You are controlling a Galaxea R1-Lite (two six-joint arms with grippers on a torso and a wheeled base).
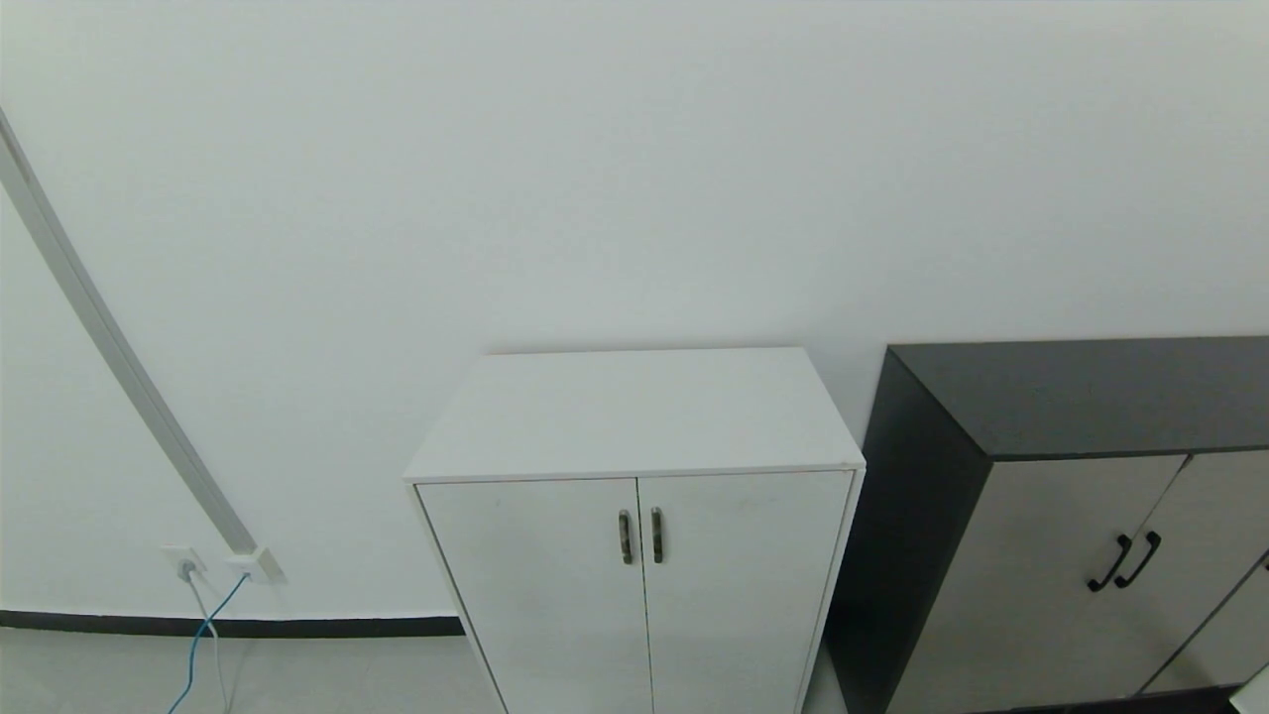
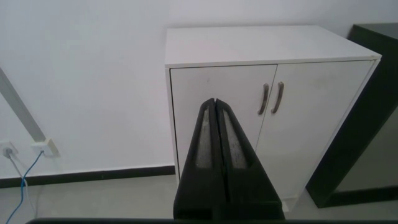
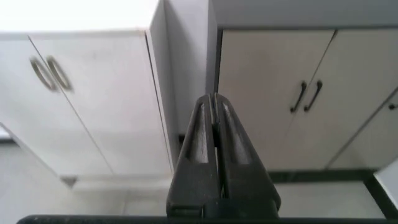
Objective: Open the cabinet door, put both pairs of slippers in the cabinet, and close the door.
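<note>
A white two-door cabinet (image 1: pixel 634 555) stands against the wall with both doors closed. Its two metal handles (image 1: pixel 640 535) sit side by side at the middle seam. In the left wrist view my left gripper (image 2: pixel 215 102) is shut with nothing in it, held some way in front of the cabinet's left door (image 2: pixel 214 124); the handles (image 2: pixel 271 98) lie off to one side. My right gripper (image 3: pixel 214 98) is shut and empty too, facing the gap between the white cabinet (image 3: pixel 93 99) and the dark one (image 3: pixel 298 93).
A dark cabinet (image 1: pixel 1071 516) with grey doors and black handles (image 1: pixel 1123 561) stands close on the right. Wall sockets with a blue cable (image 1: pixel 208 625) and a slanted cable duct (image 1: pixel 109 347) are on the wall at left. Grey floor lies in front.
</note>
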